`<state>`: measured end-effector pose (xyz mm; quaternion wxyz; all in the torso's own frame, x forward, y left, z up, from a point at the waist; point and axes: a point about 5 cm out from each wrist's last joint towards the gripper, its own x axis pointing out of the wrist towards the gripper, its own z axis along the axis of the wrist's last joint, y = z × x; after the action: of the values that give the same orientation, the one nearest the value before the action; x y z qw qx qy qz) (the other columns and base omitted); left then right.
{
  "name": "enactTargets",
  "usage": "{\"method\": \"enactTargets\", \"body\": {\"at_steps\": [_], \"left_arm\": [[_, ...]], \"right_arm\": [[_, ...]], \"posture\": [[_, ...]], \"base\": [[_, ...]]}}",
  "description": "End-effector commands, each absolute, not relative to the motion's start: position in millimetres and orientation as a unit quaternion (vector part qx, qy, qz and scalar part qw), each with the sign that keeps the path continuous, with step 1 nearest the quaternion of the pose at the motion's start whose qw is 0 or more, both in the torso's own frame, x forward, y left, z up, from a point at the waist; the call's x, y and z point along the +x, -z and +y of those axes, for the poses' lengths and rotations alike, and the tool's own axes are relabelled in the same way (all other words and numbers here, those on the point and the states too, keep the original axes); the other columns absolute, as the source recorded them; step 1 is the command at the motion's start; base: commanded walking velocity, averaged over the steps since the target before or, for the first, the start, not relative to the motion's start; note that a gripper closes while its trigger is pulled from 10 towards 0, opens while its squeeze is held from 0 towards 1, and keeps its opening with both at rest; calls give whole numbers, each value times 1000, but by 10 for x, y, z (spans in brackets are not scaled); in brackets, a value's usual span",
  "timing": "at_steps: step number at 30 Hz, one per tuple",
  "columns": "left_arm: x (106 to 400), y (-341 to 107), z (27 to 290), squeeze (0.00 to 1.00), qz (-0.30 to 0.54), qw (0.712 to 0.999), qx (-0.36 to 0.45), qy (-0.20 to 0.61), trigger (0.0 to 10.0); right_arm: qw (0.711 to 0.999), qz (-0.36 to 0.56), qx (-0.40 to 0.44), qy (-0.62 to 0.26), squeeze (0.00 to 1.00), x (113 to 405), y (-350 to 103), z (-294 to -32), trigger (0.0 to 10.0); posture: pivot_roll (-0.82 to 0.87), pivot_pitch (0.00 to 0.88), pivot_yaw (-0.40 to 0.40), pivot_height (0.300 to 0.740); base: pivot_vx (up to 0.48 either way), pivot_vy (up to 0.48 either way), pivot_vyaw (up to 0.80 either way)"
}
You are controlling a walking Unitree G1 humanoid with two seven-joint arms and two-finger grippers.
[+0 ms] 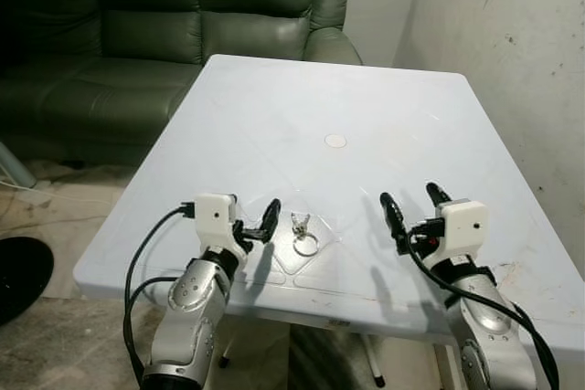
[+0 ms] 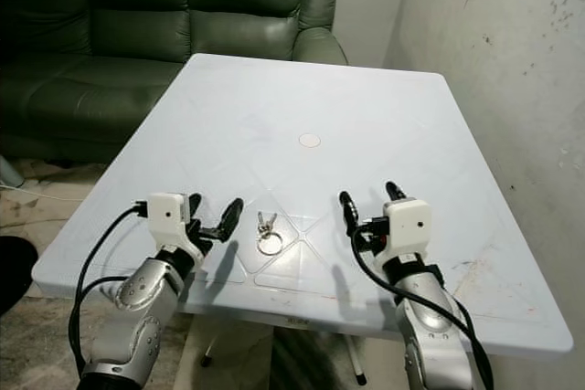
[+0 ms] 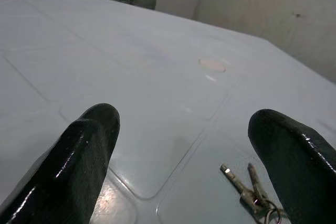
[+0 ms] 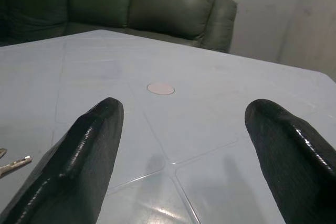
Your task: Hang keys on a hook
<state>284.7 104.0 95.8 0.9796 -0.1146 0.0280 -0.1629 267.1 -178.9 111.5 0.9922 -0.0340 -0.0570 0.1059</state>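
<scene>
— Beside the keys (image 1: 303,233), on the white surface (image 1: 302,116), what's waiting?
— Left claw (image 1: 253,223), spread, just beside them; right claw (image 1: 413,208), spread too, farther off (idle).
— Advice?
— I'd pinch the ring squarely.
</scene>
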Motion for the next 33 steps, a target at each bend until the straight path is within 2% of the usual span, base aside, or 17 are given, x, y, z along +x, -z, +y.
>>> {"method": "enactTargets", "body": {"at_steps": [1, 27, 33], "left_arm": [[2847, -983, 1022, 0, 29, 978, -119, 167, 10000], [2958, -1046, 1017, 0, 23, 978, -126, 163, 10000], [2968, -1051, 1022, 0, 19, 979, -125, 160, 10000]], "right_arm": [[992, -53, -32, -109, 0, 2683, -1116, -1780, 10000], [992, -58, -23, -113, 0, 2697, -1135, -1736, 10000], [991, -60, -23, -115, 0, 2704, -1136, -1729, 10000]], "posture": [[-20, 26, -48, 740], [-28, 0, -44, 740], [-27, 0, -42, 740]], "base": [[0, 0, 0], [0, 402, 0], [0, 0, 0]]}}
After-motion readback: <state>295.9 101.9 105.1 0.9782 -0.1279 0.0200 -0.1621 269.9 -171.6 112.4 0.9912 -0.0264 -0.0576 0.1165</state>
